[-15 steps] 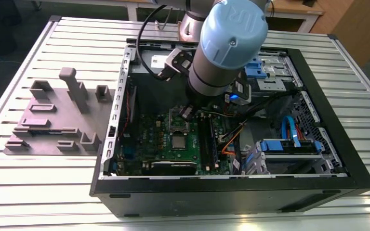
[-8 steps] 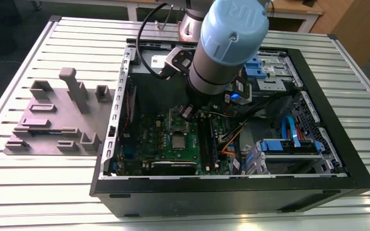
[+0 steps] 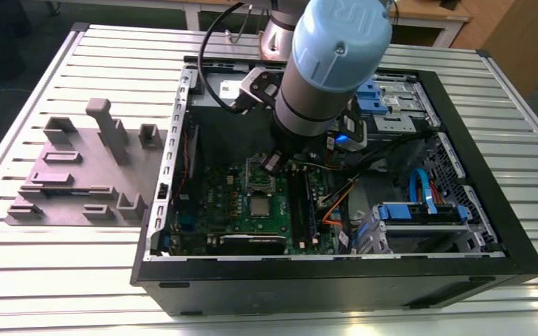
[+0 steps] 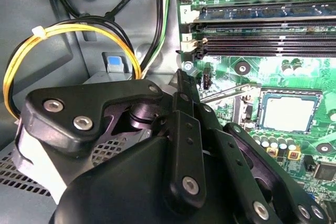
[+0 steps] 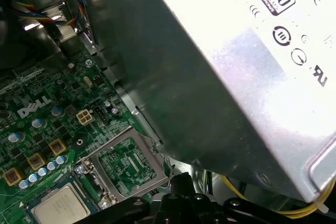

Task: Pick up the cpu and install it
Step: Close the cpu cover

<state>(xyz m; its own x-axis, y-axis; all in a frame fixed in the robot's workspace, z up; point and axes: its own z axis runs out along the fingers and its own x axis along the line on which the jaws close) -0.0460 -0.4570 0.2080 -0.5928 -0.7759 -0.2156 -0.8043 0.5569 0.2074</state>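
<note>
Open computer case (image 3: 162, 210), black, lying on a ribbed metal table (image 3: 64, 280). Inside: a green motherboard (image 3: 222, 203), blue-tabbed drive bays (image 3: 419, 213) toward the exterior view's right, and bundled cables.

Arm (image 3: 330, 63): grey with a light-blue cap, reaching down into the case over the upper part of the motherboard.

Gripper (image 3: 271, 164): black linkage body, low above the board, just beside the open socket frame. Jaw state: shut.

The cpu (image 3: 260, 207): silver-grey square, lying flat in its socket on the motherboard, apart from the gripper; also seen in the second wrist view (image 4: 287, 112) and the first wrist view (image 5: 59, 206). The hinged socket frame (image 5: 128, 162) stands swung open next to it, apparently unlatched.

Memory slots (image 4: 268, 45): long, dark, parallel, near the socket.

Power supply (image 5: 231, 72): silver metal box, close above the board.

Yellow wires (image 4: 63, 30): looped, cable-tied.

Grey fixture block (image 3: 78, 175): on the table, outside the case, on the exterior view's left.
</note>
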